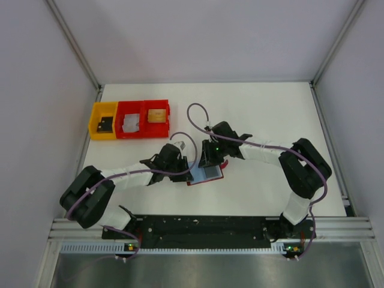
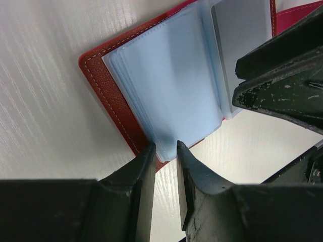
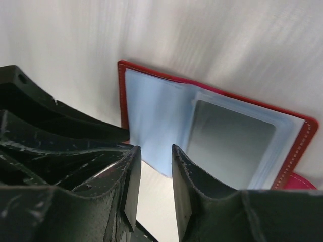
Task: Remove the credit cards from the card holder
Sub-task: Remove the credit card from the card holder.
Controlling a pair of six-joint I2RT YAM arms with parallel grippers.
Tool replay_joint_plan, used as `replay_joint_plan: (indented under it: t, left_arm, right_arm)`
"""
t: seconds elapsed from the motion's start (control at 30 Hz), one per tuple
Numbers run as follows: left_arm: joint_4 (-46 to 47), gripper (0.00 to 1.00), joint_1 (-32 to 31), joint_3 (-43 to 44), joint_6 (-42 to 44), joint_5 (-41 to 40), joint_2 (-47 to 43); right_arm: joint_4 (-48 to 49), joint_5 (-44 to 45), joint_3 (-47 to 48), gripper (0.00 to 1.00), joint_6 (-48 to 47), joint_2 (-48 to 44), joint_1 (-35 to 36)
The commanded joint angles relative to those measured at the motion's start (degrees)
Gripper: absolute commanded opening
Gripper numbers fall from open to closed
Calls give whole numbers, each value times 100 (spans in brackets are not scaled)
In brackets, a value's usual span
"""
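Left end effector [image 2: 165, 151] pinched on edge of blue sleeves of open holder [image 2: 113, 101], flat on desk [image 1: 258, 108]. Right end effector [image 3: 154, 156] narrowly spread at holder's edge, grip unclear. Grey card [image 3: 229, 143] seen in pocket.

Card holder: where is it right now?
In the top external view the card holder lies open on the table near its front centre, between both grippers, below and right of the bins.

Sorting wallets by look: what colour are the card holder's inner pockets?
Pale grey-blue, translucent plastic pockets inside the red card holder; clearest in the left wrist view.
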Motion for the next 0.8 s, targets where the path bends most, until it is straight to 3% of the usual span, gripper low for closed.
replay_joint_plan:
  t: [0.0,0.1,0.3,0.43,0.77]
  left_arm:
    - [-187,28,-59,-47,109,-1,183]
    - [-195,28,-59,-47,92,-28,156]
    - [-204,28,-59,-47,83,-37,121]
    - [-213,28,-68,-47,92,-28,121]
    - [-204,28,-68,-39,101,-10,148]
  right_arm:
    - [513,-513,122,30,164,-23,47]
    - [23,21,219,31,59,-189,47]
    - [-1050,1121,97,43,-258,-769,47]
    - [-1236,1298,-140,50,-127,-945,56]
    - [-1183,1175,-326,50,49,-717,55]
